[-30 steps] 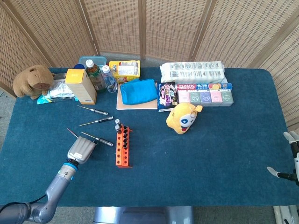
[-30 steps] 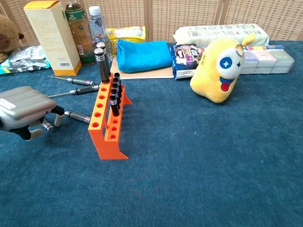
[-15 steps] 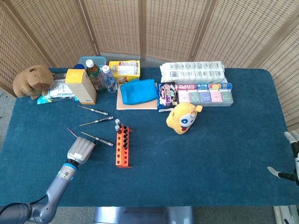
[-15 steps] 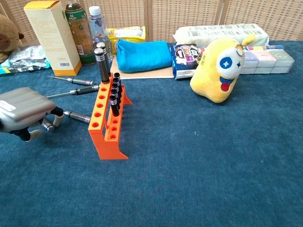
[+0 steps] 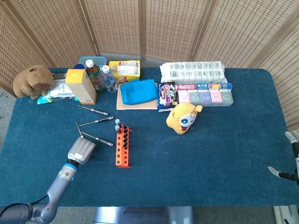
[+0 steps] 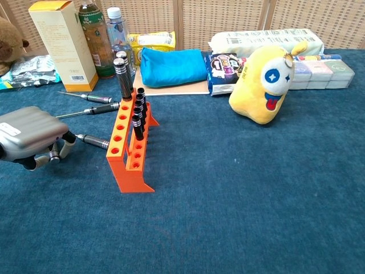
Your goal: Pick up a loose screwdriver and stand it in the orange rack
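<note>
Now left hand point(image 6: 31, 137) clenched around thin screwdriver point(image 5: 78, 129) left of orange rack point(image 6: 129, 148); lift and insertion remain.

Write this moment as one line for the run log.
phase: grasping | left hand: holds a thin screwdriver, tip to the back | right hand: idle at table edge | orange rack: partly filled | three screwdrivers loose

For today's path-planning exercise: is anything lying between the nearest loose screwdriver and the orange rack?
Nothing visible does. The nearest loose screwdriver lies beside the left hand, its handle pointing at the orange rack, with only bare blue cloth between them. Two other loose screwdrivers lie farther back, out of the way.
</note>
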{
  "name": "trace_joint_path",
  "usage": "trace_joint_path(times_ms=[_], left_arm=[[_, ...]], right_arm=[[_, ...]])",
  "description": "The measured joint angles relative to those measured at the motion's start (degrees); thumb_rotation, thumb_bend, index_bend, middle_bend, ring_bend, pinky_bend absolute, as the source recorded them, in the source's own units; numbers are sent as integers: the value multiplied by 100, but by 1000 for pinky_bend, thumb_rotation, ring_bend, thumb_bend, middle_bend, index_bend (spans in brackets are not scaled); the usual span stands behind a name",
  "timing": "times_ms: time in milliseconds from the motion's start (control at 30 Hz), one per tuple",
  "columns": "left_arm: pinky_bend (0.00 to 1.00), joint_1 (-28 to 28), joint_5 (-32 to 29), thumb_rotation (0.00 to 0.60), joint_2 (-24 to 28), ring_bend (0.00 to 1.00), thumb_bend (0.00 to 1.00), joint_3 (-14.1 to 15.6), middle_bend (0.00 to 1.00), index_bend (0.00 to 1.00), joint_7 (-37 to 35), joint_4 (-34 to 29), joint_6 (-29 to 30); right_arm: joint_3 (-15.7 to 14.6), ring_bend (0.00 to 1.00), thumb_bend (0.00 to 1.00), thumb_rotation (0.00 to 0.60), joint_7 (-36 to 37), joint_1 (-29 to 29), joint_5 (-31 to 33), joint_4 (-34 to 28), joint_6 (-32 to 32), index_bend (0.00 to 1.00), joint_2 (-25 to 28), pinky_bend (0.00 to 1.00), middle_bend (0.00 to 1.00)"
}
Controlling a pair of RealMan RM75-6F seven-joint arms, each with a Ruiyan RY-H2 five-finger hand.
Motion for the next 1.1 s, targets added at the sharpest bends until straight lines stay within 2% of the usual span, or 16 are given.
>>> trace_joint_path(times_ms=[433, 1100], left_arm=[[1000, 9, 28, 600, 89, 1000, 392, -57, 1000, 545, -13, -157, 46], [1000, 129, 337, 600, 1212, 1000, 392, -183, 1000, 551, -309, -1538, 456]], right_arm=[[0, 0, 0, 600, 28, -3, -12, -1, 0, 0, 10, 0, 0], [-32, 0, 0, 600, -67, 60, -26, -5, -110, 0, -44, 0, 0]])
